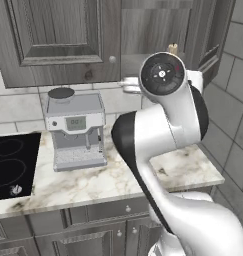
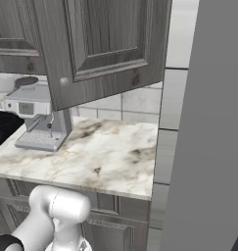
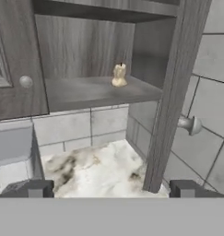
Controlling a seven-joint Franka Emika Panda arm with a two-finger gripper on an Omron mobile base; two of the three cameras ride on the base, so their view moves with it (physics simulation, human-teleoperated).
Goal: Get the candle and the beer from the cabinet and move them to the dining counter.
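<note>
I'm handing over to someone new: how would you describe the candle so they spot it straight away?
Find the dark grey-brown wall cabinet above the marble worktop, its right-hand door swung open. On the bare lower shelf inside, towards the right, stands the candle. It is a tiny, lumpy cream-beige wax stub, the one pale thing against the dark wood.

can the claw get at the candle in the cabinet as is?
Probably yes. The candle stands alone on the open cabinet shelf, the right door swung wide, and nothing lies between it and the open claw. The claw is short of the shelf and below it.
</note>
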